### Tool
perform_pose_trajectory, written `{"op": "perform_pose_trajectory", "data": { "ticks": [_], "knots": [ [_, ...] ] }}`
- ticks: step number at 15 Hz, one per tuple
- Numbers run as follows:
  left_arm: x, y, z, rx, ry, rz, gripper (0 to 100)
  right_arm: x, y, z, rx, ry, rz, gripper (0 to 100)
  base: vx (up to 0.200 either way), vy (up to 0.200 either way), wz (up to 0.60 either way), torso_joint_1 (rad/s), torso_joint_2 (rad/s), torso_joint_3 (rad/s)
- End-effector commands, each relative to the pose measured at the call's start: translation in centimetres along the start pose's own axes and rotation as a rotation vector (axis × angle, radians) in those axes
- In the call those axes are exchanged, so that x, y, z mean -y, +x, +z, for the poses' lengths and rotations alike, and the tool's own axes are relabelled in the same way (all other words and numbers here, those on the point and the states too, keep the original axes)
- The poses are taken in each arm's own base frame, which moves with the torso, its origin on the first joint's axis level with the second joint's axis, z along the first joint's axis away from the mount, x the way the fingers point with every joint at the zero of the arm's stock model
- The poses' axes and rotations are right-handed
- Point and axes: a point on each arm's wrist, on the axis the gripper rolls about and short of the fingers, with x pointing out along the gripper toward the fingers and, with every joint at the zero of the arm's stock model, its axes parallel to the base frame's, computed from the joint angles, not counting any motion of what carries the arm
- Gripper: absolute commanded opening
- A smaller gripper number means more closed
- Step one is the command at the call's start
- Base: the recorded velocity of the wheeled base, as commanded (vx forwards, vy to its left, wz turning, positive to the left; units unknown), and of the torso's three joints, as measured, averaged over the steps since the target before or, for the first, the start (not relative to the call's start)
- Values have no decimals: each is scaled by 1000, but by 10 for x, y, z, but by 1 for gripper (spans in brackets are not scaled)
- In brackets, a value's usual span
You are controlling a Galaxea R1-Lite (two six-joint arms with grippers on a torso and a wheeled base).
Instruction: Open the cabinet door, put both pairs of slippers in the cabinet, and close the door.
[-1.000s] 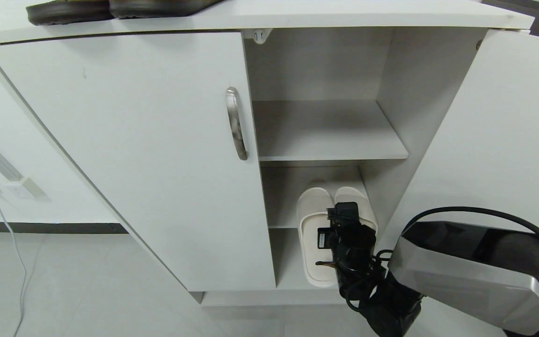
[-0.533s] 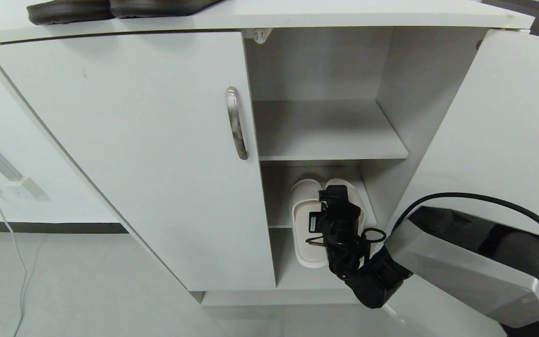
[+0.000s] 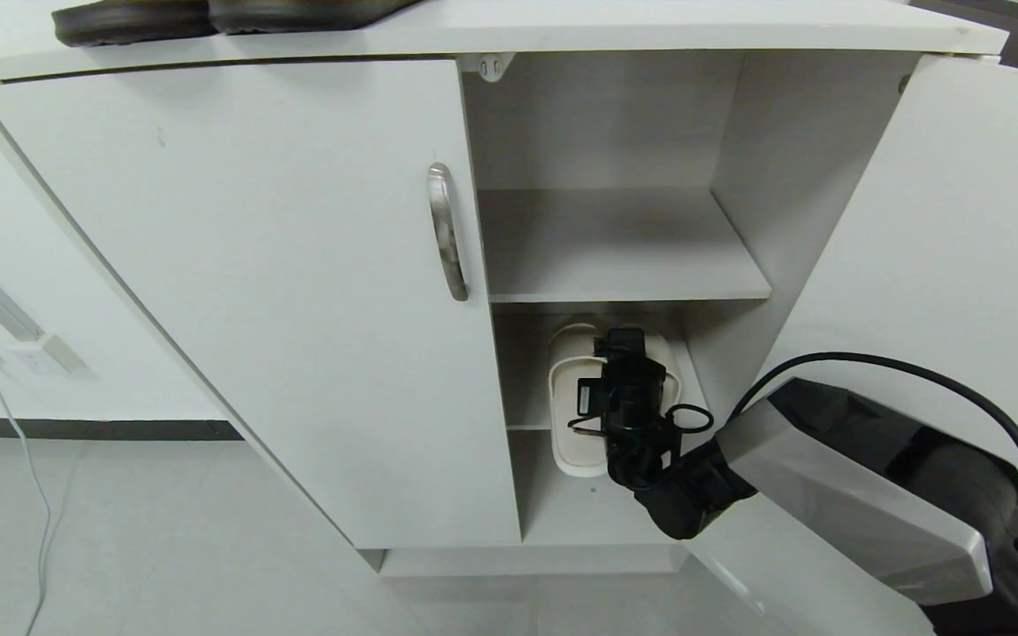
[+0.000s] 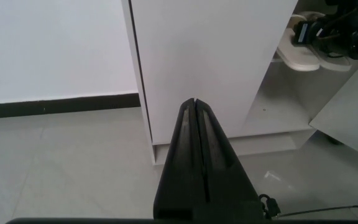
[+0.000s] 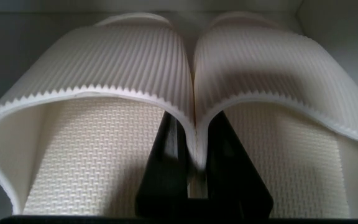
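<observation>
Right gripper (image 5: 190, 163) clamps the ribbed cream slippers (image 5: 123, 68) by their touching straps, in the smooth white cabinet (image 3: 615, 256). Left gripper (image 4: 194, 104) has its fingers pressed together.

The dark slippers (image 3: 208, 16) atop the cabinet (image 3: 208, 265) are cut off by the head view's upper edge. The right gripper (image 3: 622, 344) hides much of the white slippers (image 3: 569, 424). The open door (image 3: 960, 221) runs off the right edge.
</observation>
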Motion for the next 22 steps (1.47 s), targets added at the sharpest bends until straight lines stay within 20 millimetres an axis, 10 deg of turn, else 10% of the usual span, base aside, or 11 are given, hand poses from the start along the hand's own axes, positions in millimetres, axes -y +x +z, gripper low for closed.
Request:
{"op": "perform_pose_trajectory", "data": {
  "ticks": [1,17,18,22],
  "knots": [
    [0,0,0,-1,-1,0,0,0,7,-4,4,3,-8,0,0,0,0,0,0,0],
    [0,0,0,-1,1,0,0,-1,30,4,3,2,-1,0,0,0,0,0,0,0],
    [0,0,0,-1,1,0,0,-1,30,4,-6,-5,-1,100,0,0,0,0,0,0],
    [0,0,0,-1,1,-1,0,2,23,3,-32,-28,1,100,0,0,0,0,0,0]
  ]
}}
